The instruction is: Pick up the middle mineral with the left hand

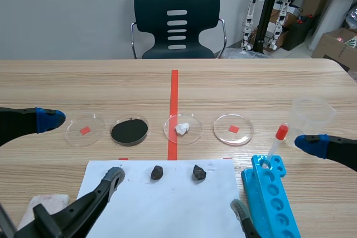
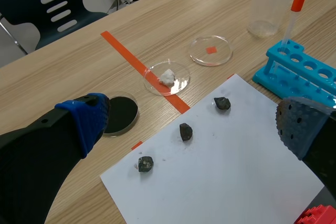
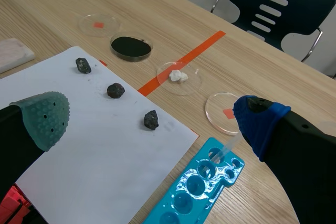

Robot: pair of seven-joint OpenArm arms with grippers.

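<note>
We hold our left gripper [image 2: 193,120] spread wide with nothing in it, over the white paper sheet [image 2: 226,177]. The middle mineral [image 2: 185,131], a small dark lump, lies on that sheet ahead of the gripper, in line with the gap between its fingers and touching neither. It sits in a row between the left-hand mineral [image 2: 145,164] and the right-hand mineral [image 2: 222,103], apart from both. In the scene view one of our left fingers hides the left-hand mineral.

Our right gripper [image 3: 151,118] is also wide open and empty, near the blue test-tube rack [image 3: 194,192], where a red-capped tube [image 1: 277,144] stands. Beyond the sheet we see four petri dishes in a line: a dish with a red square [image 1: 95,135], a dish of black powder [image 1: 129,143], a dish with a white lump [image 1: 192,135] and a second red-square dish [image 1: 242,135]. A clear beaker [image 1: 314,114] stands further right.
</note>
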